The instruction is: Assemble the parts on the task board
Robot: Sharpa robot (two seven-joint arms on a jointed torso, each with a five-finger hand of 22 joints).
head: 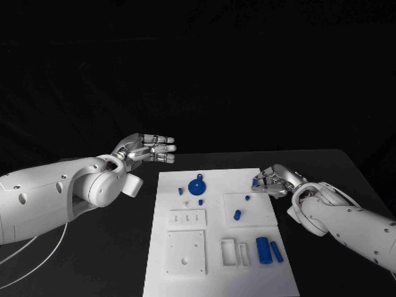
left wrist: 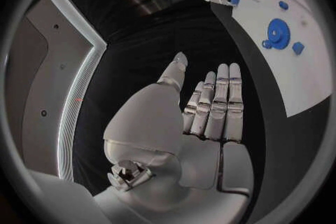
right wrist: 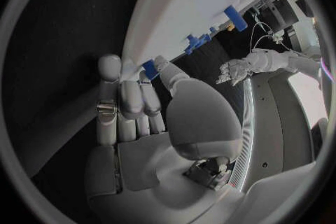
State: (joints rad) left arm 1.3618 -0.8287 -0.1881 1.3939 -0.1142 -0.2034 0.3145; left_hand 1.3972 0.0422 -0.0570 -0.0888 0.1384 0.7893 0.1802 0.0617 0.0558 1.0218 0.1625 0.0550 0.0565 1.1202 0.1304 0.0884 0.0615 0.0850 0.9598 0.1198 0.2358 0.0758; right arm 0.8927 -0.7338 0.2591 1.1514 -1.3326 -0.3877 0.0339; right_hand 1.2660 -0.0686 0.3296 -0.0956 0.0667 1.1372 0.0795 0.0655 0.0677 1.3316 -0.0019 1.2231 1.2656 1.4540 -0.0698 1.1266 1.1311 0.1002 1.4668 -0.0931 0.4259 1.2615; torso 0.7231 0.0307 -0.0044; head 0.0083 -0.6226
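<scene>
The right robot hand (head: 271,180) sits at the right edge of the white rectangular task board (head: 218,272), fingers pinching a small blue plastic part (head: 257,183). The left robot hand (head: 147,148) hovers over the black counter (head: 341,167) off the board's far left corner, fingers straight, apart and empty. A blue toothed gear (head: 196,185) lies near the board's far edge, with two blue cylinders (head: 270,250) nearer its front.
</scene>
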